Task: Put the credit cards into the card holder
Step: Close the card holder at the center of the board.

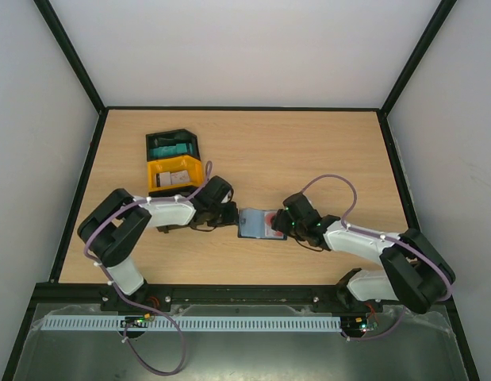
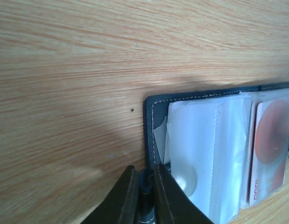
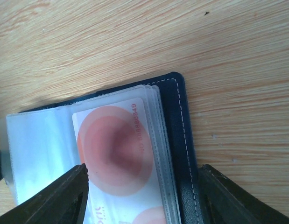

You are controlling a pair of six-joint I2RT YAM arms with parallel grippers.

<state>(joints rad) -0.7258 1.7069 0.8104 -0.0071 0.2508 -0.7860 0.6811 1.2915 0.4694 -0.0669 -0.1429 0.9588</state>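
Note:
The card holder (image 1: 251, 225) lies open at the table's middle, navy cover down and clear sleeves up. A red-and-white credit card (image 3: 117, 149) sits inside a sleeve on its right half, also seen in the left wrist view as the card (image 2: 270, 140). My left gripper (image 2: 144, 182) is shut on the dark clasp tab at the left edge of the card holder (image 2: 156, 112). My right gripper (image 3: 143, 179) is open: one finger is over the sleeves and the other is outside the stitched cover (image 3: 181, 130). From above, the left gripper (image 1: 233, 216) and right gripper (image 1: 281, 225) flank the holder.
A yellow tray (image 1: 175, 176) holding a whitish card stands at the back left, with a black tray (image 1: 172, 147) right behind it. Dark frame rails and white walls border the wooden table (image 1: 324, 151).

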